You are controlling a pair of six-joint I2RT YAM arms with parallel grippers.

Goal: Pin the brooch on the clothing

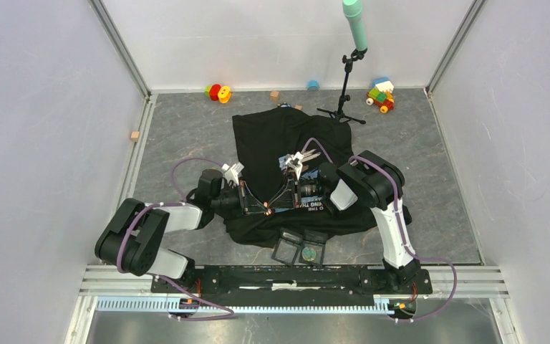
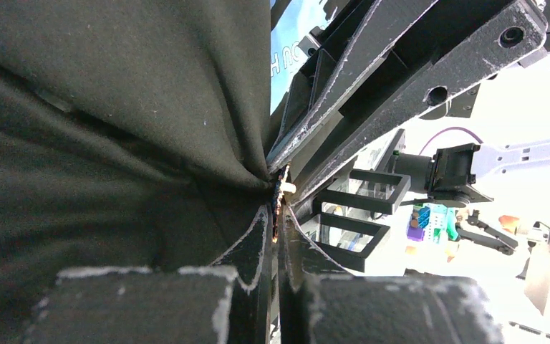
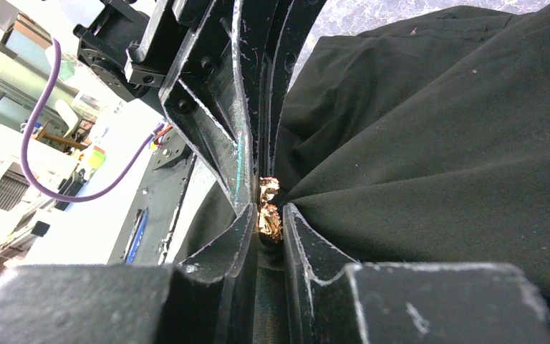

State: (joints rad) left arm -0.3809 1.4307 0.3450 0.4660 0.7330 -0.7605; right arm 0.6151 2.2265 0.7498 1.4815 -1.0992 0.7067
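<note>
Two grippers meet at a black T-shirt (image 3: 437,143).
The right gripper (image 3: 268,213) pinches a gold brooch (image 3: 269,204); the left gripper (image 2: 277,215), closed tight, touches it just beyond those tips.

T-shirt (image 1: 286,136): lay on the table (image 1: 444,179), centre of the top view.
Brooch (image 3: 268,213): sat over the shirt's lower middle, between the fingertips of the right gripper (image 3: 270,218).
Left gripper (image 1: 263,208): entered from frame left, tip to tip with the right gripper.
Boxes (image 1: 299,250): lay just below the shirt's lower edge.
Stand (image 1: 344,100): stood at the shirt's upper right.
Toys (image 1: 218,92): lay along the table's top edge.
Block (image 1: 135,135): lay near the left edge.
</note>
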